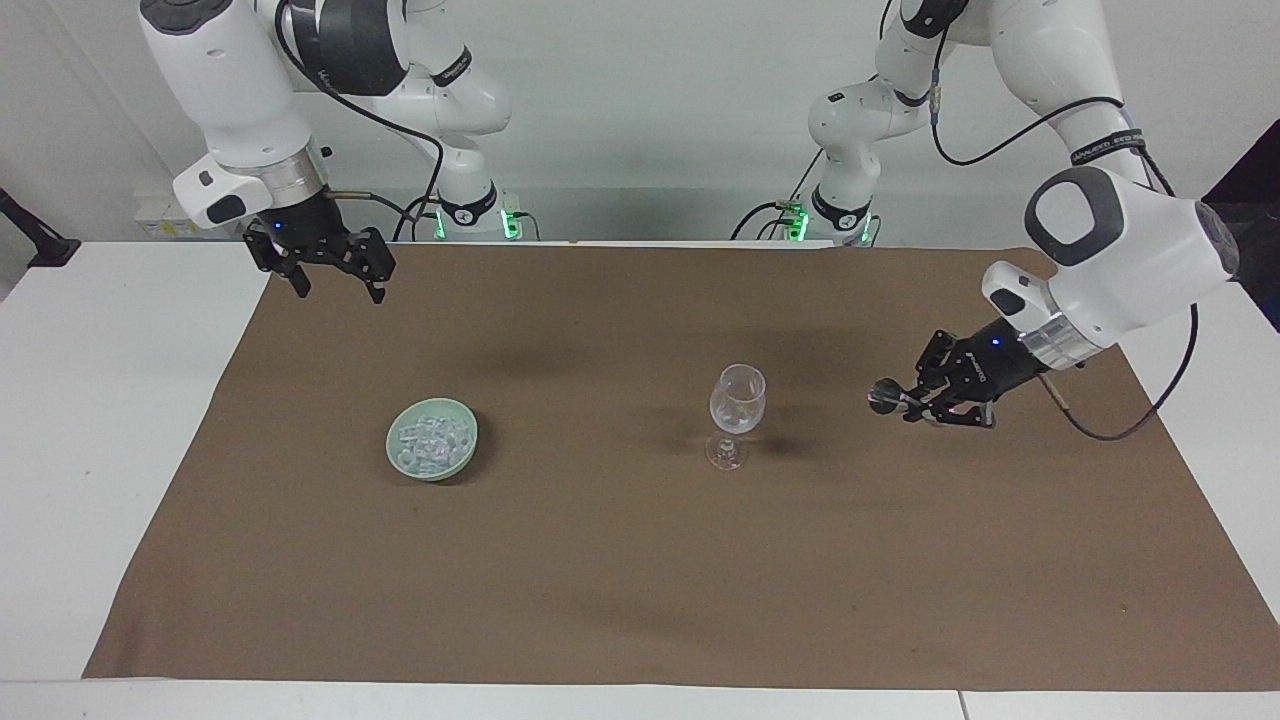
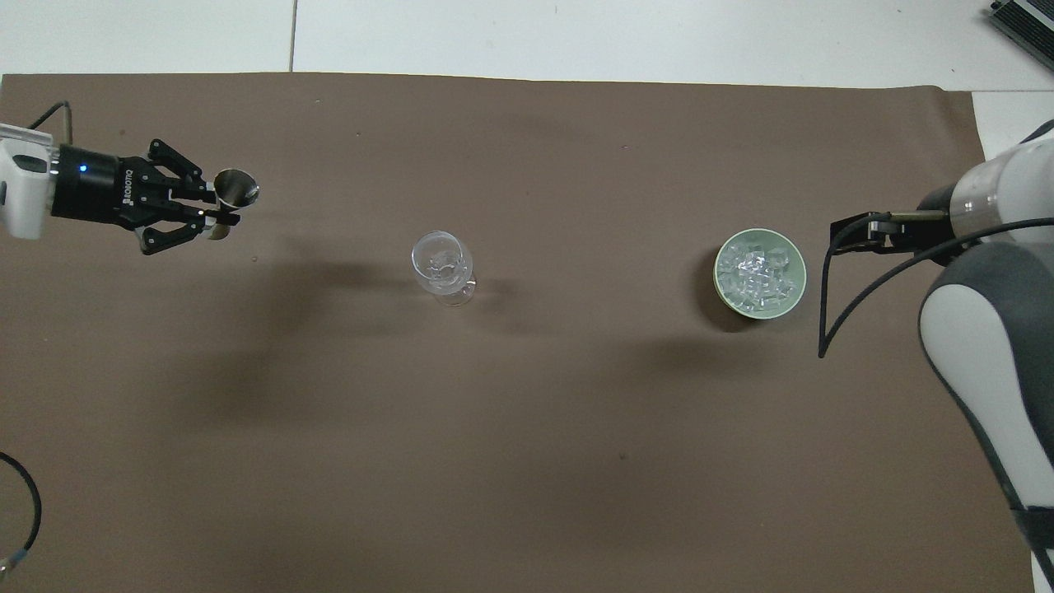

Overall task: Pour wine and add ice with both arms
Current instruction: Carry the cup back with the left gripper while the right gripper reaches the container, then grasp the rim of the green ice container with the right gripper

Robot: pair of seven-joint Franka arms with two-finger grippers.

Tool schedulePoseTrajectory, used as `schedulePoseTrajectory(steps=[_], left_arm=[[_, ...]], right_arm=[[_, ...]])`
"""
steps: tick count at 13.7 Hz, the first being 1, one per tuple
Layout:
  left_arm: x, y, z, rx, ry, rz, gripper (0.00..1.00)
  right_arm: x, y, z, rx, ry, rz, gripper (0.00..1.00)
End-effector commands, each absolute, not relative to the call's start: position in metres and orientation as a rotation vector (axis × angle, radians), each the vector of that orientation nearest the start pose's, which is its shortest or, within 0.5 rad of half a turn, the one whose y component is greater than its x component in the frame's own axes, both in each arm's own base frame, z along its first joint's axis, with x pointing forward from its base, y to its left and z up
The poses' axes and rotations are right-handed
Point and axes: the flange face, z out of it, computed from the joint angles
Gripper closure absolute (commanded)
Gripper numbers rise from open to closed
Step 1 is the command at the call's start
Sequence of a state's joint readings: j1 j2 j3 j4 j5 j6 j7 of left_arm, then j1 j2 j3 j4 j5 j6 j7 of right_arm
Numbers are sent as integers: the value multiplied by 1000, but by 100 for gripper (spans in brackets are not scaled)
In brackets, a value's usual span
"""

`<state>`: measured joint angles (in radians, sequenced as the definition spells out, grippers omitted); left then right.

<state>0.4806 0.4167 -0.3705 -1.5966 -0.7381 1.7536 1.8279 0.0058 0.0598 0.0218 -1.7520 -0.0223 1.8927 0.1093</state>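
My left gripper (image 1: 908, 402) (image 2: 212, 216) is shut on a small metal jigger (image 1: 884, 396) (image 2: 236, 188), held well above the brown mat toward the left arm's end of the table, its mouth facing up. A clear stemmed glass (image 1: 737, 400) (image 2: 442, 263) stands upright mid-mat, apart from the jigger. Ice (image 1: 432, 435) (image 2: 757, 270) is heaped in a pale green bowl (image 1: 394, 449) (image 2: 759, 232) toward the right arm's end. My right gripper (image 1: 340, 290) (image 2: 860, 231) hangs open and empty over the mat's edge beside the bowl. No wine shows in either view.
The brown mat (image 1: 600, 560) (image 2: 527, 428) covers most of the white table (image 1: 90, 420). A black cable (image 2: 832, 305) loops down from the right arm's wrist next to the bowl.
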Motion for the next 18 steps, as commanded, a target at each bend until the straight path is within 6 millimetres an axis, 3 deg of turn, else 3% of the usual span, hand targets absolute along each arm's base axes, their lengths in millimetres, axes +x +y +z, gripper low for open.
schedulePoseTrajectory(steps=[1, 4, 5, 7, 9, 12, 15, 17, 18], left_arm=[[650, 91, 405, 1660, -1481, 842, 100], [639, 153, 364, 1598, -1300, 959, 100], [635, 167, 347, 1573, -1243, 968, 100], [624, 197, 325, 1522, -1210, 1004, 100], [613, 221, 305, 1509, -1225, 1055, 100], [600, 241, 267, 1426, -1168, 1178, 100], [583, 255, 249, 1418, -1137, 1231, 100], [572, 260, 222, 1423, -1080, 1216, 100], [571, 264, 223, 1426, -1089, 1209, 100]], right_arm=[[607, 15, 497, -3145, 110, -120, 0], [611, 17, 468, -3141, 122, -136, 0], [611, 18, 451, -3142, 124, -124, 0], [614, 42, 429, -3137, 113, -136, 0], [612, 44, 411, -3140, 127, -93, 3], [609, 43, 389, -3136, 138, -112, 14], [611, 53, 377, -3128, 214, -114, 17], [613, 54, 362, -3122, 295, -90, 23], [613, 56, 356, -3122, 310, -75, 23]])
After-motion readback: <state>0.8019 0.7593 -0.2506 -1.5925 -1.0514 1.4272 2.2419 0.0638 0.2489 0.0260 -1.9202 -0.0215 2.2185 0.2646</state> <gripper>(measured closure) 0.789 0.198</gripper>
